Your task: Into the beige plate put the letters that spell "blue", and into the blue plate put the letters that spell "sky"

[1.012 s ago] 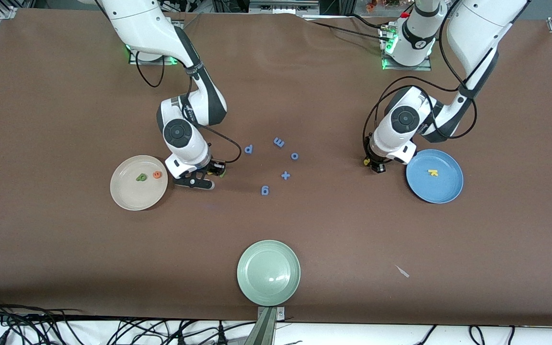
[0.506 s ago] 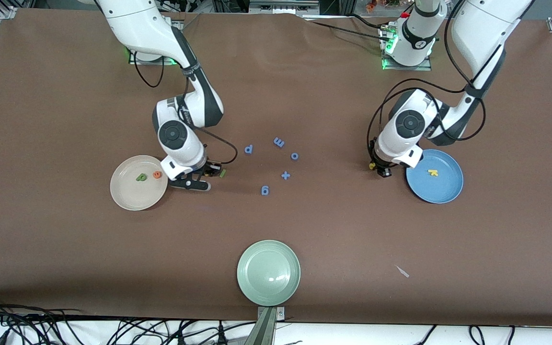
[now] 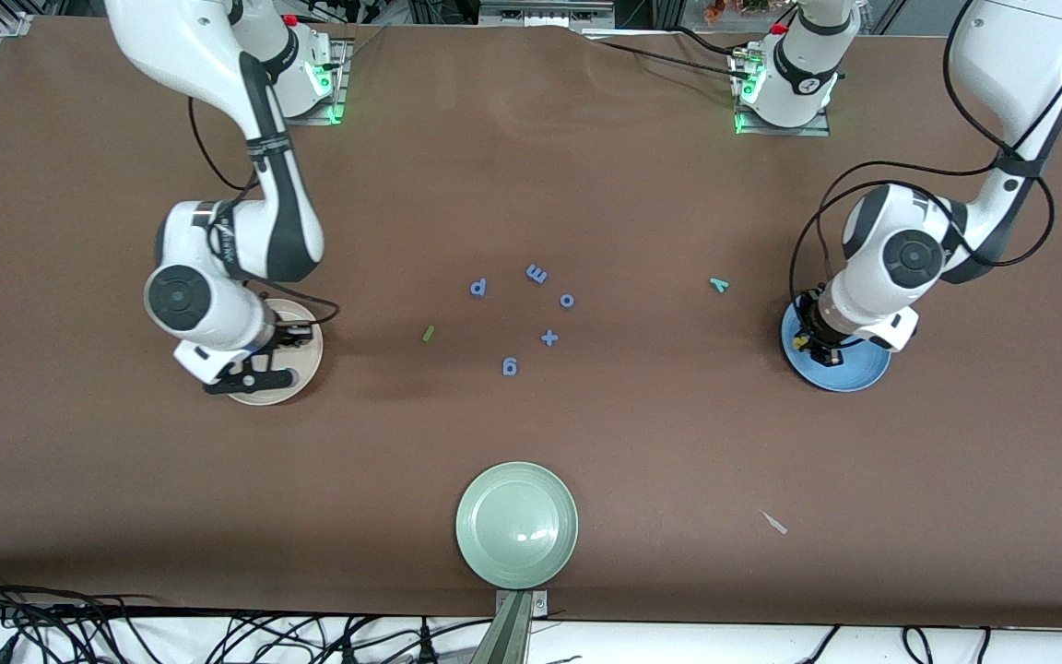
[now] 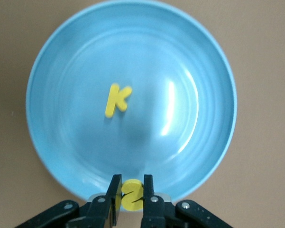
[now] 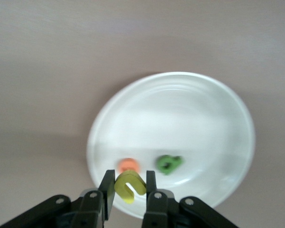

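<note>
Now | left gripper clamps yellow s over blue plate rim, yellow k inside | right gripper pinches yellow u over beige plate, orange e and green b just past its fingertips | dark-green l, teal y on table.

The k lies in the blue plate; b and e in the beige plate.

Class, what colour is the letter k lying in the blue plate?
Yellow; the letter k on the blue plate shows best in the left wrist view.
</note>
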Available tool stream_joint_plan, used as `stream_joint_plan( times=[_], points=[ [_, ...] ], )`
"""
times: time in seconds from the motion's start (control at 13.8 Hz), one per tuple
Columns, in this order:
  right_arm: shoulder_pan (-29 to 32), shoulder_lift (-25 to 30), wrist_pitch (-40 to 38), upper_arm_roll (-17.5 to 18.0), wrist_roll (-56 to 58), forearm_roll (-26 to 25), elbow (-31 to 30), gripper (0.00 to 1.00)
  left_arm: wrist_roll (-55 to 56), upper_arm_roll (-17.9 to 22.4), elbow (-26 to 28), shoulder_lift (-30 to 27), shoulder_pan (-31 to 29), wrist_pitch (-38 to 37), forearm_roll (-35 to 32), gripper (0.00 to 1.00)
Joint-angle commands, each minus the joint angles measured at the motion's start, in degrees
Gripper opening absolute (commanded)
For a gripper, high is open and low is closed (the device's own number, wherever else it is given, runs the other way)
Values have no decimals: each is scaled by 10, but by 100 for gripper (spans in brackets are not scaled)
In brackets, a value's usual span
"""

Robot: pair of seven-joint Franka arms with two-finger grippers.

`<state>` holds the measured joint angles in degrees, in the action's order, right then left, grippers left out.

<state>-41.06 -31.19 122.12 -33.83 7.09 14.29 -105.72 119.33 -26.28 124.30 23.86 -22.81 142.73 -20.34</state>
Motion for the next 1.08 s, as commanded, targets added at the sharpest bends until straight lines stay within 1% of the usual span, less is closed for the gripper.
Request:
stream_joint_plan(
  times=[0.0,0.07,0.14,0.22,0.29,0.36,0.43,0.58,0.65,0.72,0.87,1.01],
  points=[
    [-5,-1,22,-4,25,27,-27,29,-16,-6,4,5,-5,-10,-20,7],
    [-5,-1,21,-4,25,42,-27,31,-23,-5,8,5,-8,-10,-20,8],
    [-5,-1,21,-4,26,46,-27,35,-23,-6,8,6,-12,-10,-21,14],
    [-4,-1,21,-4,26,46,-27,43,-23,-6,9,7,-13,-10,-21,29],
    [-4,-2,22,-4,26,47,-27,55,-34,-5,9,6,-13,-10,-21,37],
    [-5,-2,22,-4,25,47,-27,58,-44,-5,12,4,-14,-10,-21,41],
    [-5,-1,21,-3,19,47,-27,61,-46,-6,12,3,-18,-10,-21,42],
    [-8,0,15,1,9,58,-21,61,-45,-8,11,-3,-17,-11,-19,43],
    [-14,2,14,4,-13,82,-21,61,-41,-16,12,-5,-14,-12,-13,43],
    [-22,3,15,16,-33,95,-21,61,-33,-38,13,-2,-14,-20,-11,43],
    [-43,3,23,34,-101,101,-17,61,-17,-57,23,-3,-14,-24,-10,43],
    [-86,-5,58,50,-202,101,-11,61,-1,-82,24,-3,-17,-32,-10,43]
  ],
)
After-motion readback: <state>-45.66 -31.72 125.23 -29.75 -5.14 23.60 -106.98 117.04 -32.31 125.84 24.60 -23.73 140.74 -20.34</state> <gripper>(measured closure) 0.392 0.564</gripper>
